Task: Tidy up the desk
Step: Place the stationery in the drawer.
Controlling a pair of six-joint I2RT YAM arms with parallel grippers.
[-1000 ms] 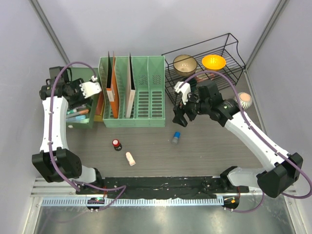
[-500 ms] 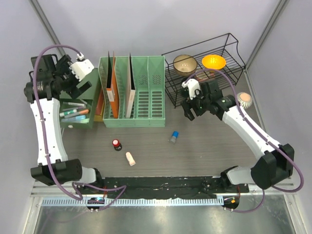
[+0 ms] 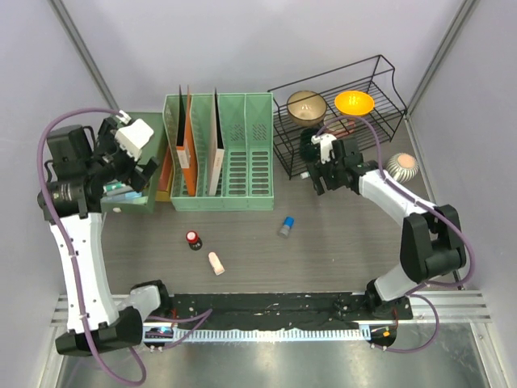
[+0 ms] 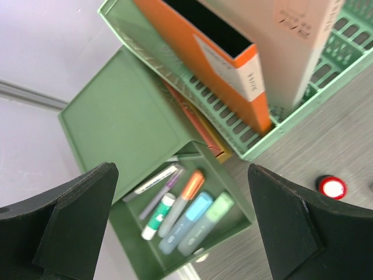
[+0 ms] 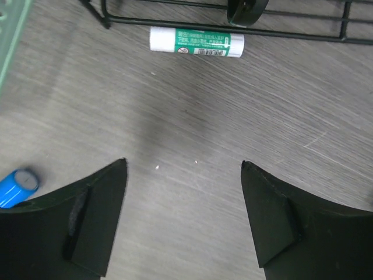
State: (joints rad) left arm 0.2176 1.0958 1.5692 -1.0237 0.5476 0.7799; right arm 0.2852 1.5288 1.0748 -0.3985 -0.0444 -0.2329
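The desk (image 3: 347, 234) is a dark wood-grain tabletop. On it lie a blue-capped tube (image 3: 286, 226), a red-capped item (image 3: 193, 238) and a small peach item (image 3: 215, 263). My left gripper (image 3: 129, 174) hangs open and empty above the open green pen box (image 4: 233, 230), which holds several markers (image 4: 189, 219). My right gripper (image 3: 321, 176) is open and empty just above the desk (image 5: 186, 116). A green-and-white glue stick (image 5: 196, 42) lies ahead of it by the wire rack's foot. The blue cap (image 5: 17, 185) shows at its left.
A green slotted file rack (image 3: 250, 162) holds an orange folder (image 3: 186, 149) and a pale folder. A black wire rack (image 3: 380, 89) at the back right holds a brown bowl (image 3: 306, 106) and an orange bowl (image 3: 354, 103). A striped ball (image 3: 401, 166) lies at the right.
My right gripper has come down and shifted slightly right by the wire rack's front. My left arm rose, then swung to sit over the pen box's front.
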